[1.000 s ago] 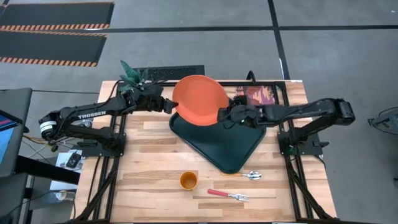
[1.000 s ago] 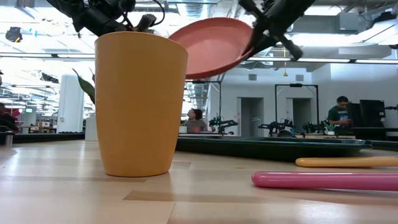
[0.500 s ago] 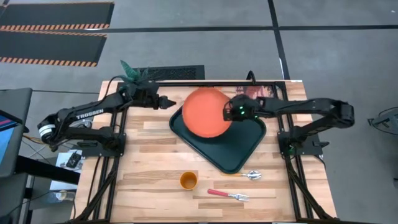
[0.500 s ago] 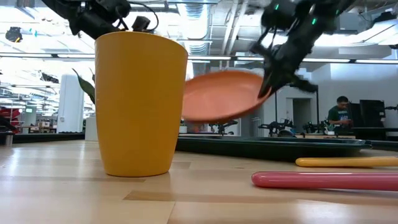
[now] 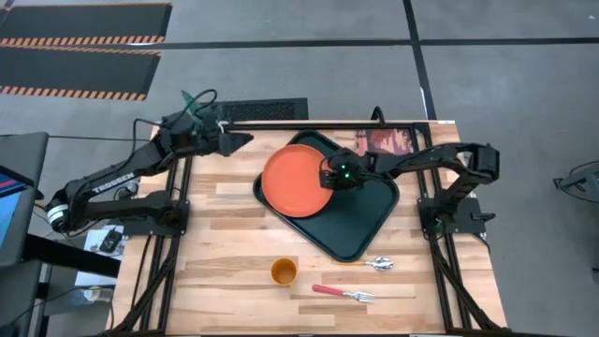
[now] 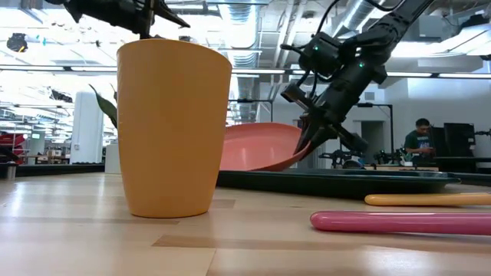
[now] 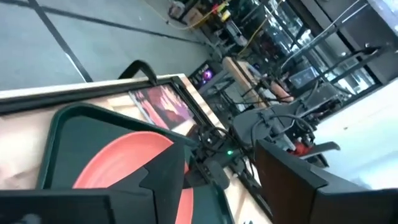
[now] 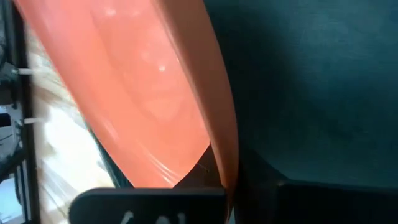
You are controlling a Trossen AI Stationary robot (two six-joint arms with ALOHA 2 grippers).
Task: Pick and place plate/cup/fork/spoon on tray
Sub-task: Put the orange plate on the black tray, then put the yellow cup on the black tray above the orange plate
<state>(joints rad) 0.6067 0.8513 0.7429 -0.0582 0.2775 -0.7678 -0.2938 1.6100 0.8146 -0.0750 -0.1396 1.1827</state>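
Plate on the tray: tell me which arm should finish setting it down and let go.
Right. The right gripper is clamped on the plate rim, tilted over the tray. The left gripper hangs empty off the tray's far-left corner.

The plate (image 5: 296, 182) is lower than a second ago: from high and tilted above the tray (image 5: 360, 220), it now lies over the tray's left part, one edge raised where the right gripper (image 5: 329, 178) clamps its rim. The left gripper (image 5: 245, 139) has drawn back toward the bench's far left edge, clear of the plate.
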